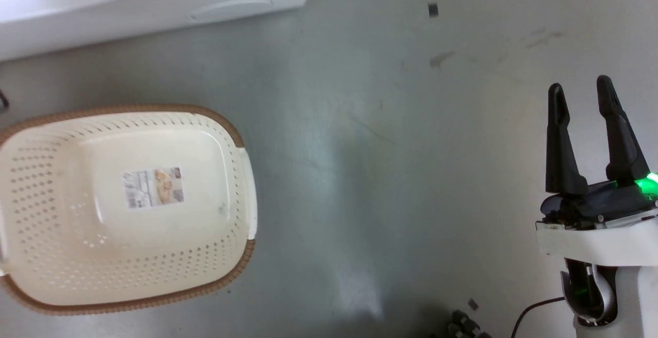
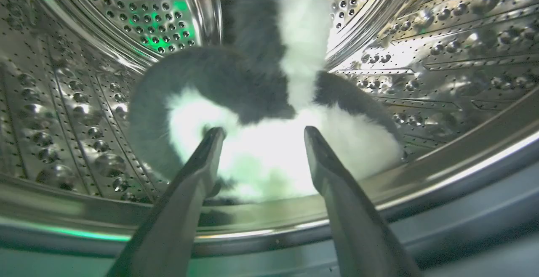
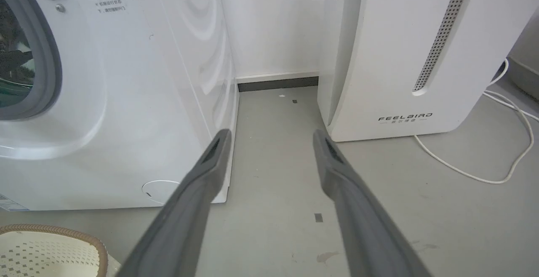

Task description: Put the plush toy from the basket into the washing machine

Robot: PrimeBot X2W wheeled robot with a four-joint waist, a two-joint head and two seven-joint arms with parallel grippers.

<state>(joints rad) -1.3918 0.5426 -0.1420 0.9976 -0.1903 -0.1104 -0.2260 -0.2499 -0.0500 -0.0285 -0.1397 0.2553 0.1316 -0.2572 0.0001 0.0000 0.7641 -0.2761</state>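
Left wrist view puts you right at the mouth of the large white front-loading washing machine [image 3: 139, 100]. The fluffy black-and-white plush toy [image 2: 269, 100] lies inside its perforated steel drum [image 2: 63, 121], white fur toward the opening, just past the drum's front lip. The left gripper [image 2: 263, 130] has its two long dark fingers spread apart with nothing between them, tips close against the white fur.

To my eye the toy is delivered and what remains is getting that arm out. The clean way is straight back through the washing machine's opening, fingers kept apart so the fur doesn't snag and drag the toy over the lip (it sits near the edge).

The cream perforated plastic basket [image 1: 226, 122] with the brown woven-look rim stands on the floor in front of the washing machine, holding nothing but its paper label [image 1: 153, 188]. The right gripper [image 1: 580, 85] hangs with fingers apart and empty, off the washing machine's front corner.

Glare washes out the white fur, so whether the fingertips touch it or sit just short I can't tell. The toy's upper part is cut off at the frame's top, and which end is the head is unclear. The right wrist view crops the washing machine's grey gasket [image 3: 50, 58] at its edge.
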